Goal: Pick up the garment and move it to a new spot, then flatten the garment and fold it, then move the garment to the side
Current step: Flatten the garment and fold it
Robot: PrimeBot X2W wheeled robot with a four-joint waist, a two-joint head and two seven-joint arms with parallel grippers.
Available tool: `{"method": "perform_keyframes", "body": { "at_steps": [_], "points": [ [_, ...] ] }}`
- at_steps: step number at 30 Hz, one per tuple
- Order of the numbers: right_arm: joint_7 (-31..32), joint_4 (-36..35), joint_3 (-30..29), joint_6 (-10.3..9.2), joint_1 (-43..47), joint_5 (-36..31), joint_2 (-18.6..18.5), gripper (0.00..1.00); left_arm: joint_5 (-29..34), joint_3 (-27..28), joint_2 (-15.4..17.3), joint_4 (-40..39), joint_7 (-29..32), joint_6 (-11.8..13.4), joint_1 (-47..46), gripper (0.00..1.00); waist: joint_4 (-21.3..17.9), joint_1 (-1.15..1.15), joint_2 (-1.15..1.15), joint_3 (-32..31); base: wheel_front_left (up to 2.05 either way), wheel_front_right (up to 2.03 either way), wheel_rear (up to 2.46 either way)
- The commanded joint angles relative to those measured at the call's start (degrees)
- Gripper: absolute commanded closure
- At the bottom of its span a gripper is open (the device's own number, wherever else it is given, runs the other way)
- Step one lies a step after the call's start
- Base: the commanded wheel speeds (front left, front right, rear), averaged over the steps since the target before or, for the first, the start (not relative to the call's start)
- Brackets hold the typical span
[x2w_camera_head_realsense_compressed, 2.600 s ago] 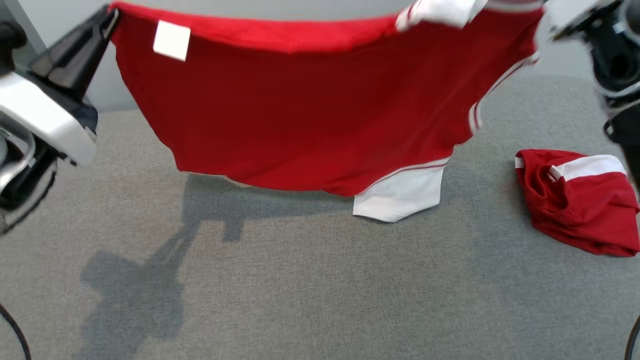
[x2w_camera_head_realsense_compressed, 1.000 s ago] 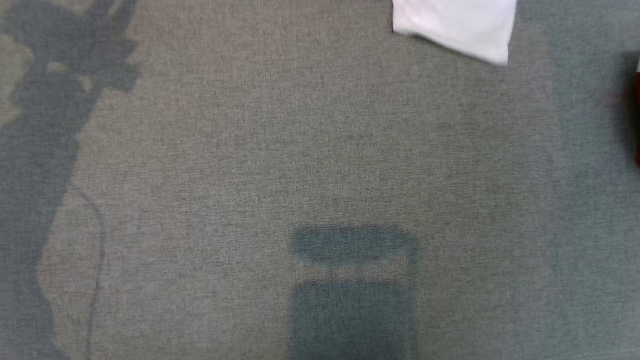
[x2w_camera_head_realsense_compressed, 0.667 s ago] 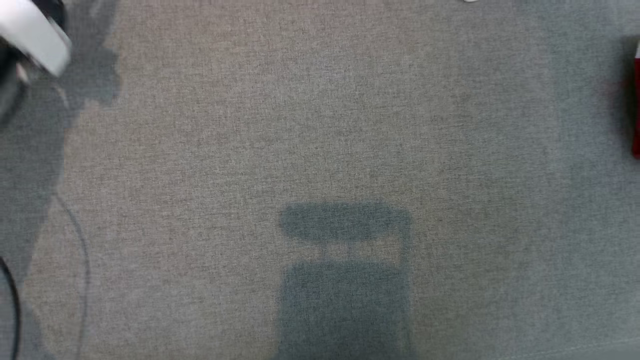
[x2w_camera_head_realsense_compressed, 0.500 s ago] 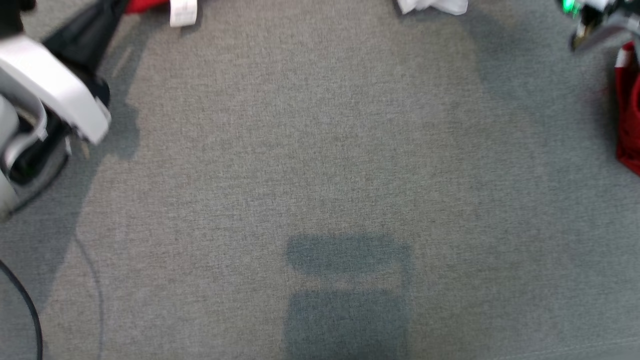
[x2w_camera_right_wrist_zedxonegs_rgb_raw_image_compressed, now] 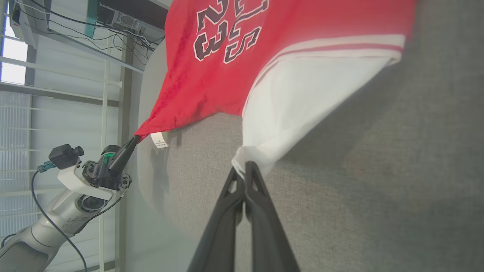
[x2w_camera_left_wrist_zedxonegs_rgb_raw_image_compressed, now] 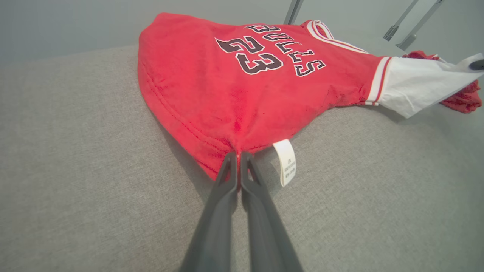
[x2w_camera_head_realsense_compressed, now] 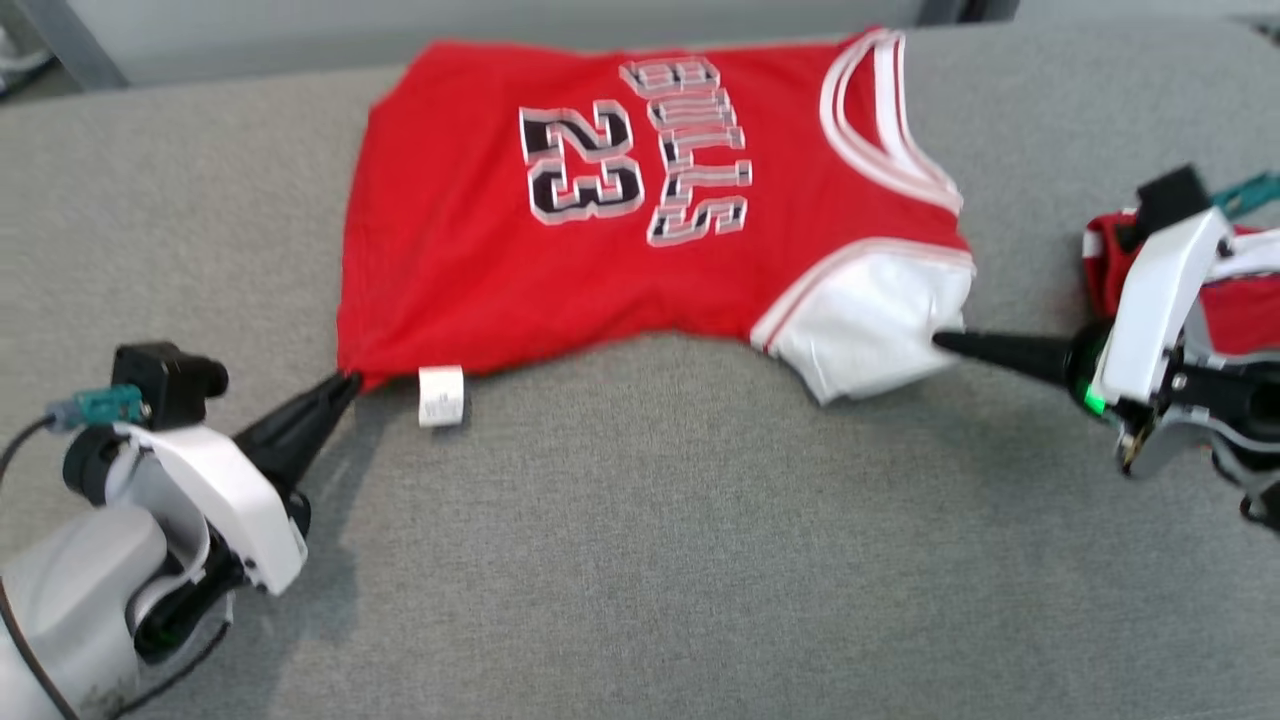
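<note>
In the head view, your red Bulls jersey (x2w_camera_head_realsense_compressed: 600, 260) lay spread on the grey fabric surface (x2w_camera_head_realsense_compressed: 640, 560), number side up; your left gripper (x2w_camera_head_realsense_compressed: 345, 382) was clenched on its hem corner beside the white care label (x2w_camera_head_realsense_compressed: 441, 396); your right gripper (x2w_camera_head_realsense_compressed: 940, 341) was clenched on the white sleeve, with a second red garment (x2w_camera_head_realsense_compressed: 1240, 310) behind that arm. In the left wrist view, the left gripper pinched the red hem, label just beside; in the right wrist view, the right gripper pinched the white sleeve's tip.

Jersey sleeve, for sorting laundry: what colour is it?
The jersey sleeve is white, red-striped at its seam; best in left wrist view.
</note>
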Motion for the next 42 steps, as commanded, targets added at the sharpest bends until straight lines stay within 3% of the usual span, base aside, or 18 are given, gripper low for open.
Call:
{"method": "perform_keyframes", "body": {
  "at_steps": [1, 11, 25, 30, 42],
  "points": [
    [-0.2, -1.7, 0.3, 0.26, 2.3, 0.6, -0.8, 1.0, -0.3, 2.3, 2.8, -0.7, -0.7, 0.0, 0.0, 1.0, 0.8, 0.0, 0.0, -5.3, 0.0, 0.0, 0.0],
    [-0.3, -6.8, 2.2, 0.26, 13.5, 1.3, -1.9, 1.0, -3.0, 1.2, 4.0, -3.3, -0.5, 0.0, 10.0, 1.0, 1.0, 0.0, 0.0, -13.1, 0.0, 0.0, 0.0],
    [4.4, -13.5, 3.1, 0.26, 22.8, 2.4, -8.5, 1.0, -5.9, 0.9, 10.0, -12.7, 8.5, 0.7, 18.4, 1.0, 1.0, 0.0, 0.0, -15.1, 0.0, 0.0, 0.0],
    [4.1, -20.5, 0.8, 0.26, 24.3, 3.8, -11.3, 1.0, -5.3, 1.2, 14.4, -19.8, 11.2, 3.6, 17.3, 1.0, 1.0, 0.0, 0.0, -15.0, 0.0, 0.0, 0.0],
    [-0.6, -35.5, -7.4, 0.26, 19.1, 7.4, -13.3, 1.0, -5.2, 7.6, 25.4, -38.9, 15.2, 10.0, 8.7, 1.0, 0.8, 0.0, 0.0, -13.5, 0.0, 0.0, 0.0]
  ]
}}
